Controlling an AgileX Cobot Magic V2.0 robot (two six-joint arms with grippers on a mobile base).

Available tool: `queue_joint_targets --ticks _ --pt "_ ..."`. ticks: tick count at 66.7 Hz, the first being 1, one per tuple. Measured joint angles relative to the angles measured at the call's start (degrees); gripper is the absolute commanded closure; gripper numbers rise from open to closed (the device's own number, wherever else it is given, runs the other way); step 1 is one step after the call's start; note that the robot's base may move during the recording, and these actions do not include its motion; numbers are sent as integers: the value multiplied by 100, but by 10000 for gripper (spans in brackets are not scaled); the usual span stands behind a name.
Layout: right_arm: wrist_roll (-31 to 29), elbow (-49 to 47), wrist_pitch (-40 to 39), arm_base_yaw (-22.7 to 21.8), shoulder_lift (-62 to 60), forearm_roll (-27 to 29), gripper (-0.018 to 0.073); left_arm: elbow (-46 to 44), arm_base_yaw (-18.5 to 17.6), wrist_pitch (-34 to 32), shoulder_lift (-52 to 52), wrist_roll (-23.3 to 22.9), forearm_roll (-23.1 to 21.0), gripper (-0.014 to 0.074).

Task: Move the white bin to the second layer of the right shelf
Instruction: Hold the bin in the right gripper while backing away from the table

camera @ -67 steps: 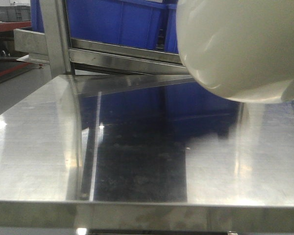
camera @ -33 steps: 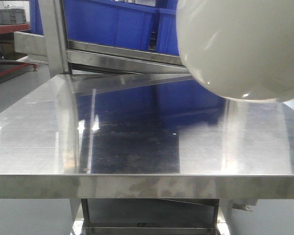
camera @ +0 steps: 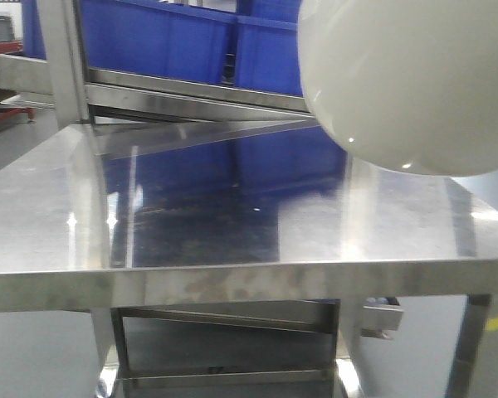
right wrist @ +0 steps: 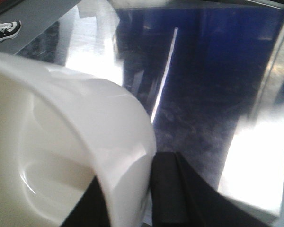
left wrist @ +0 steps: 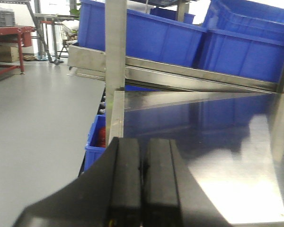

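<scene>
Bin [camera: 407,79], smooth cream plastic, rounded base, seemingly in right fingers [right wrist: 168,189]

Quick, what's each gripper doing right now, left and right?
Left gripper: jaws closed, holding nothing.
Right gripper: jaws closed on the rim of the white bin.

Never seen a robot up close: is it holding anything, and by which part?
The right gripper pinches the white bin by its rim wall, one finger inside, one outside. The left gripper holds nothing.
</scene>
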Motion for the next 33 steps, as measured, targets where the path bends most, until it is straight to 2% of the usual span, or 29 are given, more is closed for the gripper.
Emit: queue_joint_targets --ticks 33 --pt "0 0 10 0 0 0 504 0 0 0 0 0 0 512"
